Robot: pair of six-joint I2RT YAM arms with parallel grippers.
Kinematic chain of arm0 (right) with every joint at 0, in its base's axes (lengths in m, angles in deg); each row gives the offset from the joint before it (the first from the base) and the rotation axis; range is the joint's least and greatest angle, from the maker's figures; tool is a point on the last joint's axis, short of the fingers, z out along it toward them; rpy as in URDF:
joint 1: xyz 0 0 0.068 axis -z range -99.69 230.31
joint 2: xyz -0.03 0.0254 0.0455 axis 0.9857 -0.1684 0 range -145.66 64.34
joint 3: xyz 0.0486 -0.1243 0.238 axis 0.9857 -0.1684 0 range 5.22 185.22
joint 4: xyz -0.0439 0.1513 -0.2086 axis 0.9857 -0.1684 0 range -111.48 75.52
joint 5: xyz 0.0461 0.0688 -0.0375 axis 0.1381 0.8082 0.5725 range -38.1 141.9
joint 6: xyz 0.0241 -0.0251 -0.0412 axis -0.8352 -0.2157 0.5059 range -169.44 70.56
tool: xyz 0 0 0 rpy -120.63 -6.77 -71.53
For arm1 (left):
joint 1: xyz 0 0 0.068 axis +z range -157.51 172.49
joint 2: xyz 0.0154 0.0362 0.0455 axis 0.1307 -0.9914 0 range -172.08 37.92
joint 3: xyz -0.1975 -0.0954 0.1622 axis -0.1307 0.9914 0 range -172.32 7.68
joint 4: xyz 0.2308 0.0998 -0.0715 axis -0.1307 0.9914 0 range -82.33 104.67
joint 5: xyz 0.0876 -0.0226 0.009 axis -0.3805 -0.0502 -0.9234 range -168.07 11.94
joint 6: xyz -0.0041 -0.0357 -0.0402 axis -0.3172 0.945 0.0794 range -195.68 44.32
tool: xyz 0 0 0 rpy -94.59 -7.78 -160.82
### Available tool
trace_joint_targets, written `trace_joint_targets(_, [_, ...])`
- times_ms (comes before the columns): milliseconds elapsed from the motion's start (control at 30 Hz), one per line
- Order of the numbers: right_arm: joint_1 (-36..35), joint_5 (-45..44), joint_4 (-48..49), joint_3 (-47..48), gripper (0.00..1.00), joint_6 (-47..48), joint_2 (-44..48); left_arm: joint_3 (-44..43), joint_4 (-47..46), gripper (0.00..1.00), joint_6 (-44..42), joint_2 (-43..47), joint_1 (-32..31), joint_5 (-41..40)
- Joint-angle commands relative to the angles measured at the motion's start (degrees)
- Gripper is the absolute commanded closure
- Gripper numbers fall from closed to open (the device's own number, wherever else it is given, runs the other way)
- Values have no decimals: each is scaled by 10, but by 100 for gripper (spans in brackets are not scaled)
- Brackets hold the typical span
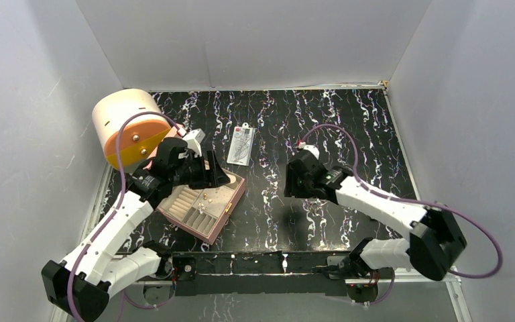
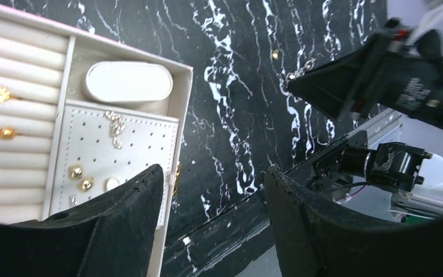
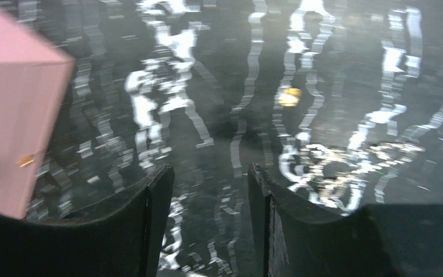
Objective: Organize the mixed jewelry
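The pink box [image 1: 231,201] lies open at the left of the table. Its perforated pad holds gold studs [image 2: 81,178] and a small chain piece [image 2: 115,124], and its ring rolls hold gold pieces [image 2: 0,94]. My left gripper [image 1: 218,177] [image 2: 213,171] hovers open over the box's right edge, with nothing between its fingers. A loose gold stud [image 2: 276,55] [image 3: 289,96] and a thin chain piece [image 3: 346,167] lie on the black marbled table. My right gripper [image 1: 288,182] [image 3: 210,172] is open and empty, low over the table just short of them.
A white cylinder with an orange-yellow face [image 1: 127,127] lies at the back left, close behind the left arm. A clear flat packet with a white card [image 1: 240,145] lies behind the box. A white oval cushion [image 2: 128,81] fills one box compartment. White walls enclose the table.
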Motion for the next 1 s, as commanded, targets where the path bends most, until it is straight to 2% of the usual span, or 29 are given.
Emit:
trace_joint_targets(0, [1,-188,-130,50,43,-18,-70,23,-105,37,6,24,2,16])
trace_joint_targets(200, [10,-216,-147,107,47,12,-150,11,-108,36,-18,42,2,-24])
trace_joint_targets(333, [26,-191,-92,100,51,46,-177,38,-147,36,-29,35,2,-29])
trace_joint_targets(500, [31,-166,-62,97,52,43,-187,32,-158,36,-64,-6,2,-13])
trace_joint_targets(700, [37,-127,-50,83,69,37,-172,19,-180,36,-67,-36,2,-5])
trace_joint_targets(967, [37,-119,-56,62,67,40,-157,45,-226,36,-44,-40,2,-5])
